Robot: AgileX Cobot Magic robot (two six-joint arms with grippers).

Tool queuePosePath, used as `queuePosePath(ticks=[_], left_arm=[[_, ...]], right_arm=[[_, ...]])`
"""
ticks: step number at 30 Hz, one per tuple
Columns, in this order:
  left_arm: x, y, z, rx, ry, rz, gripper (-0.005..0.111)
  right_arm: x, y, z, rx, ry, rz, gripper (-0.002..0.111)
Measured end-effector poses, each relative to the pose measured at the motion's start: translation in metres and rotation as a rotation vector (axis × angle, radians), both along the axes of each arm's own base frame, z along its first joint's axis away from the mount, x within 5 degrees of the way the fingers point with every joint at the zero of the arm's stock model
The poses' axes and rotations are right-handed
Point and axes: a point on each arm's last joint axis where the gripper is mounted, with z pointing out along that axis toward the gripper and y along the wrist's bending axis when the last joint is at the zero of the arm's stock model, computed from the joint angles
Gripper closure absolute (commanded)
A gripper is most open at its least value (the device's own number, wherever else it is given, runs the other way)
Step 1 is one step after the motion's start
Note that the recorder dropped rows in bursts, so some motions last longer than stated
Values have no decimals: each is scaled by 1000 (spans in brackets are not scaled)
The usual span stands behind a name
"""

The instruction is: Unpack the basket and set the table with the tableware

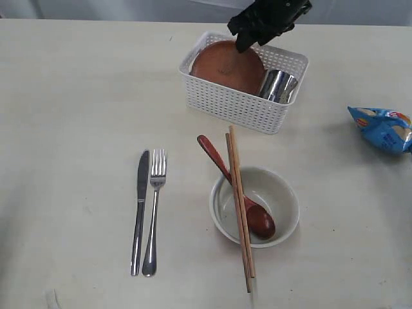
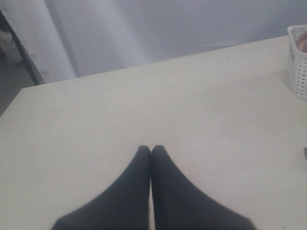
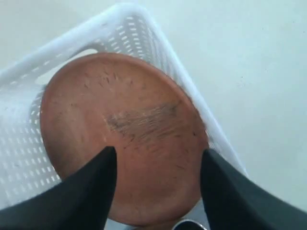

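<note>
While the plate [image 1: 225,67] leans tilted, the right gripper [image 3: 158,154] hovers spread.

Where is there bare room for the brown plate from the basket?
Widest bare table lies left of the knife and basket. Smaller patches: between fork and bowl, and between bowl and snack bag. Crowded between basket and bowl, where spoon and chopsticks lie.

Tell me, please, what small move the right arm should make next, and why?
Probably lower the right end effector a little and close it on the upper rim of the plate. It hangs open right above the plate, which leans in the basket beside the cup; only these two are not yet on the table.
</note>
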Motion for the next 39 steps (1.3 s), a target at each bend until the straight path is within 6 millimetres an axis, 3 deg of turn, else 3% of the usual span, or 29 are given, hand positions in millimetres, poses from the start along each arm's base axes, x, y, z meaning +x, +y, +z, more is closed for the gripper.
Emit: queuePosePath(ticks=[3, 5, 7, 9, 13, 24, 28, 32, 34, 39], left_arm=[[0, 0, 0, 0, 0, 0, 107], [0, 0, 0, 0, 0, 0, 107], [0, 0, 0, 0, 0, 0, 107], [0, 0, 0, 0, 0, 0, 107], [0, 0, 0, 0, 0, 0, 107], [0, 0, 0, 0, 0, 0, 107], [0, 0, 0, 0, 0, 0, 107], [0, 0, 0, 0, 0, 0, 107], [0, 0, 0, 0, 0, 0, 107], [0, 0, 0, 0, 0, 0, 107]], right_arm=[[0, 0, 0, -7, -11, 21, 58], [-1, 5, -1, -31, -50, 144, 58], [-7, 20, -1, -51, -105, 320, 58], [-13, 51, -1, -77, -210, 464, 58], [-10, 70, -10, -91, -308, 478, 58], [-1, 63, -34, -175, -286, 422, 58], [-2, 63, -36, -163, -259, 381, 65], [-4, 60, -18, -143, -265, 335, 78], [-6, 54, 0, -124, -271, 294, 79], [-13, 12, 40, -95, -167, 169, 79]])
